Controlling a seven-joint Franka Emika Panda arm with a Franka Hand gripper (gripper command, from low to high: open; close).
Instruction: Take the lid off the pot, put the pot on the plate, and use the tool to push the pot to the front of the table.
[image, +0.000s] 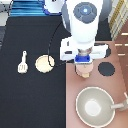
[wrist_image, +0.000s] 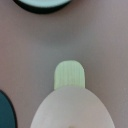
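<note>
Tool hangs over the pot on stove, grey sink near; grip cannot be told

Pinkish-brown stove panel fills the exterior view's right side. Two black burners show on it, just right of the gripper. Large grey sink sits near the bottom, faucet at the right. Thin black cable curves over the dark surface
</note>
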